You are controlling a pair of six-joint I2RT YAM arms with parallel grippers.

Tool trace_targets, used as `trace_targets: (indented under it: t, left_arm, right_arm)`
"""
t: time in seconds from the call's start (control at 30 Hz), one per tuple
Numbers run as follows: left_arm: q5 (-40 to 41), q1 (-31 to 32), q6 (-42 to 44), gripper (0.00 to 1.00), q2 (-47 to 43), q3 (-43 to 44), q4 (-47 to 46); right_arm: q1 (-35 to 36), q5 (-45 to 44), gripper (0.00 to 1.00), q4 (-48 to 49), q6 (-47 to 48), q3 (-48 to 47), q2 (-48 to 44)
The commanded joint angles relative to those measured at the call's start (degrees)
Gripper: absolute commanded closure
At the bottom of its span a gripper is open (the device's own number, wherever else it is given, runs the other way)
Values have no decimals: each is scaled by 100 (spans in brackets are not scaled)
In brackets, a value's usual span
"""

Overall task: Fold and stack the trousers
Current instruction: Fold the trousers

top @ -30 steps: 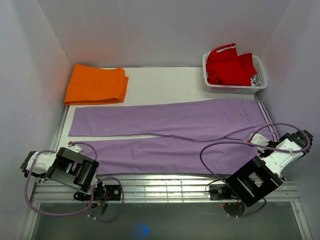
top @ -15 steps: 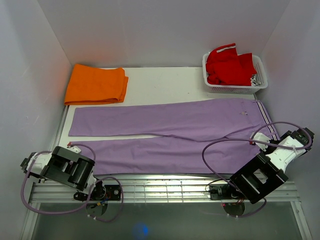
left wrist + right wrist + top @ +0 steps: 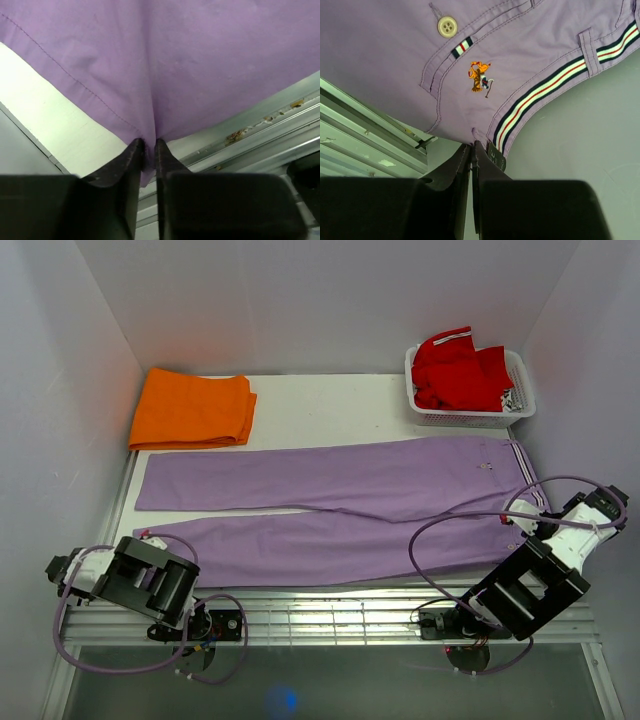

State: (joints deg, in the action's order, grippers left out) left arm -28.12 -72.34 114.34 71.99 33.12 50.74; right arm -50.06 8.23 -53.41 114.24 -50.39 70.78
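Left gripper (image 3: pixel 150 145): fingers closed on the hem corner of the near leg, at the near left corner of the table (image 3: pixel 330 405). A thin fold of cloth is pinched between the pads.
Orange garment (image 3: pixel 192 410): folded, at the far left corner, apart from the trousers. It is probably the base for the stack.
Trousers (image 3: pixel 340 490): lilac, laid flat from the left edge to the right edge, legs to the left, waistband to the right. The near leg lies along the near edge with the far leg beside it, and a narrow wedge of bare table shows between them at the left.
Right gripper (image 3: pixel 471 146): fingers closed on the near end of the waistband, at the near right corner. The striped trim (image 3: pixel 535 97) runs just beside the fingertips.
Basket (image 3: pixel 470 420): at the far right corner, holding a red garment (image 3: pixel 455 370), apart from the waistband.
Step in hand: judged to be the lengthwise fold, near leg over far leg.
Method: raise both ends together and level. Keep the cloth taut between the arms. Carry it toward the far edge and lay the near seam on the far seam. Release only once the cloth lies flat.
Caution: both pinches are shallow, so a jerk may pull the cloth free. A slack middle may drag and wrinkle. Keep the hem off the metal rail (image 3: pixel 330 605) at the near edge.
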Motion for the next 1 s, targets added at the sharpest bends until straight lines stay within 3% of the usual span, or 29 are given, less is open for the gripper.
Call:
trace_targets:
  t: [0.0,0.17,0.33,0.5,0.73,0.9,0.97]
  left_arm:
    - [-528,141,3929,78,289,88,-118]
    - [-440,141,3894,100,588,949,943]
    - [-562,132,3841,100,782,1924,1920]
    - [-1378,193,3254,100,1316,3161,2791]
    - [-2433,869,724,100,2187,4666,2898]
    - [-2708,1625,-1821,100,2574,5414,1845]
    - [-2690,1897,-2449,100,2723,5721,1415]
  right_arm:
    - [49,38,92,94,811,-261,32]
    - [137,82,92,85,679,-445,128]
    - [137,530,92,-266,320,-1225,452]
    - [207,1075,92,-794,-224,-2491,928]
    - [952,1084,92,-356,-1269,-2932,1297]
    - [1612,1093,92,251,-2167,-3327,1596]
    - [1771,1050,92,444,-2535,-3686,1841]
